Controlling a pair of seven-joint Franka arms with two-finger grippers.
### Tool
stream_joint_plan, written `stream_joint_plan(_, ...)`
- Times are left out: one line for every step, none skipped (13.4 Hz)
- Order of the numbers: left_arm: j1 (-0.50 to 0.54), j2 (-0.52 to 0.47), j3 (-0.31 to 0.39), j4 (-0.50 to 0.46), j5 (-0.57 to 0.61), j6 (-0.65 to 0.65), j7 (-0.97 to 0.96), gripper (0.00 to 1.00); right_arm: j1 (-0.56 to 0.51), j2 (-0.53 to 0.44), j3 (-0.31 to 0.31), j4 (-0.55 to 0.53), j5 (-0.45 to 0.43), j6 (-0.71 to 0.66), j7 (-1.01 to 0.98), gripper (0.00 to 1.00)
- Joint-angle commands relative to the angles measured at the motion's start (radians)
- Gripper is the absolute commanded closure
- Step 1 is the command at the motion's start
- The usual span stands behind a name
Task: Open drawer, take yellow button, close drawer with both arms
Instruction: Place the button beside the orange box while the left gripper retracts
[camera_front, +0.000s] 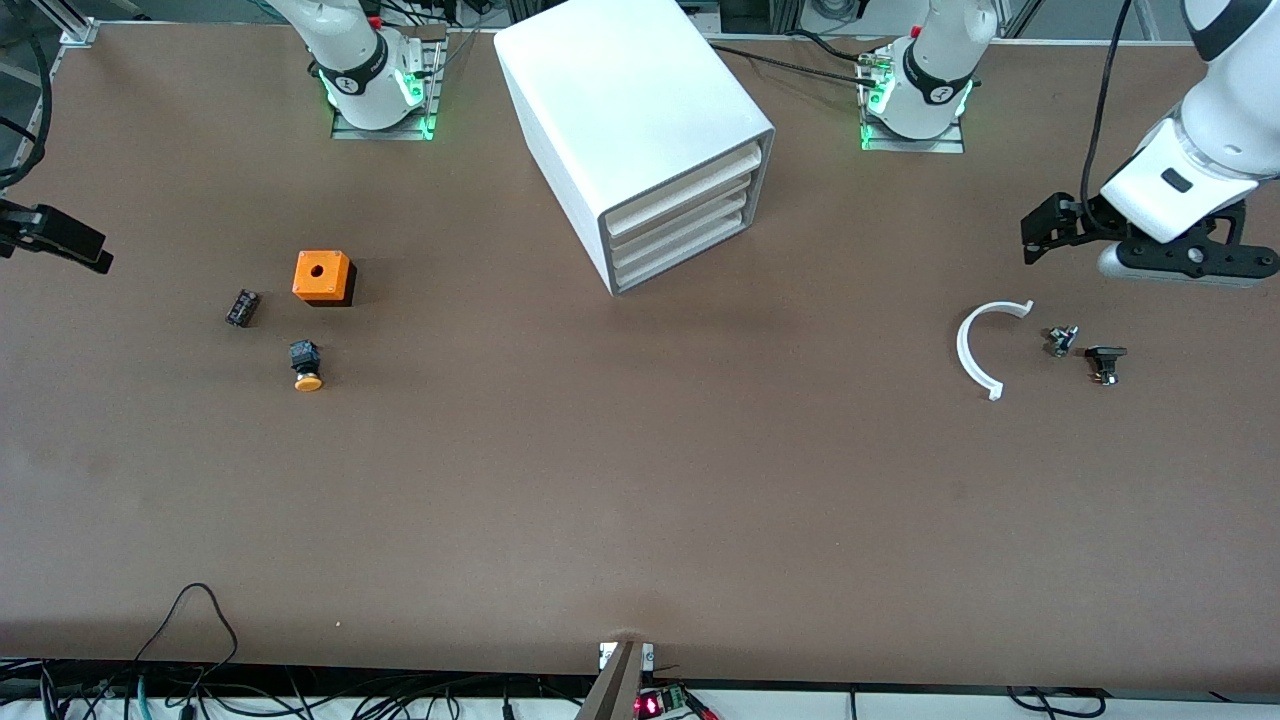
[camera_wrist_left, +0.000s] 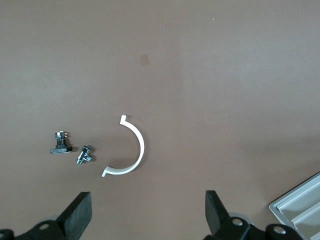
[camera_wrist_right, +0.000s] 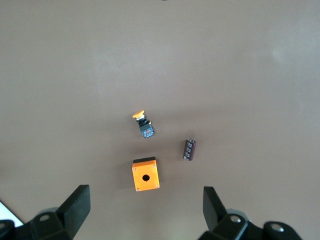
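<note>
The white cabinet (camera_front: 640, 120) stands between the two arm bases. Its topmost drawer (camera_front: 685, 183) is shut, like the two below it. The button (camera_front: 307, 367) lies on its side on the table toward the right arm's end, orange cap nearest the front camera. My right gripper (camera_wrist_right: 146, 206) hangs open and empty high over the orange cube (camera_wrist_right: 145, 175), and the button (camera_wrist_right: 144, 124) is in its view. My left gripper (camera_wrist_left: 148, 210) hangs open and empty over the table toward the left arm's end. The left arm (camera_front: 1190, 170) shows there.
The orange cube (camera_front: 322, 275) with a hole sits just farther from the front camera than the button, a small black part (camera_front: 242, 307) beside it. Under the left gripper lie a white arc (camera_front: 985, 345) and two small dark parts (camera_front: 1062, 340) (camera_front: 1105, 362). Cables run along the table's near edge.
</note>
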Motion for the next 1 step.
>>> stream_joint_plan(-0.005, 0.010, 0.011, 0.020, -0.023, -0.021, 0.031, 0.00, 0.006, -0.096, -0.010, -0.144, 0.002, 0.030, 0.004, 0.00)
